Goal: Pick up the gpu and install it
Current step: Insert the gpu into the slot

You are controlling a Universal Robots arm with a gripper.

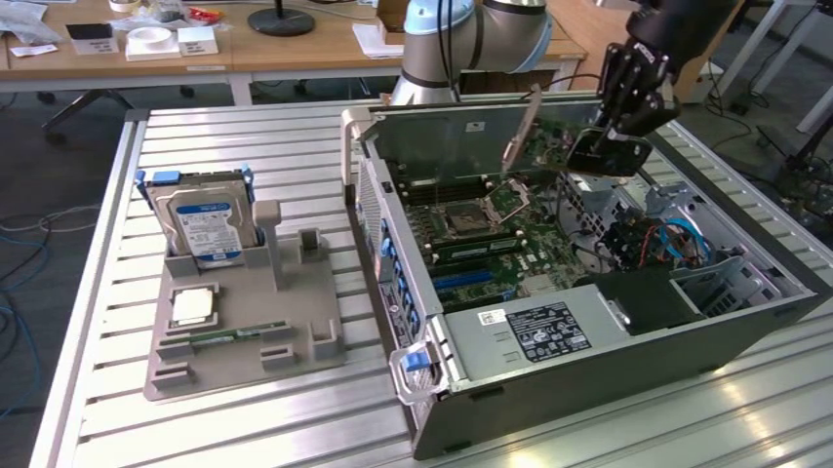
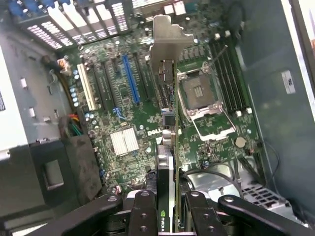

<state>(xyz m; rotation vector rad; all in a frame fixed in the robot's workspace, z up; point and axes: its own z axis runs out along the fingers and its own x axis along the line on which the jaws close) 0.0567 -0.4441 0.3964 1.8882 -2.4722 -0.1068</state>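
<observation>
My gripper [image 1: 610,146] hangs over the far right part of the open computer case [image 1: 573,341], shut on the gpu [image 1: 544,144]. The card is held above the motherboard [image 1: 489,249], with its narrow silver bracket [image 1: 521,127] pointing toward the exterior view's left. In the wrist view the gpu [image 2: 171,162] appears edge-on between the two black fingers [image 2: 143,214] of my gripper [image 2: 170,219]. Its silver bracket [image 2: 170,37] is at the far end. Under the card lie the motherboard's blue slot [image 2: 130,78] and the empty processor socket [image 2: 202,93].
A grey parts holder [image 1: 241,322] stands on the slatted metal table at the exterior view's left. It carries a silver hard drive with a blue label [image 1: 209,229], a processor [image 1: 193,307] and a slim memory stick [image 1: 228,336]. Blue cables [image 1: 657,239] lie inside the case's right side.
</observation>
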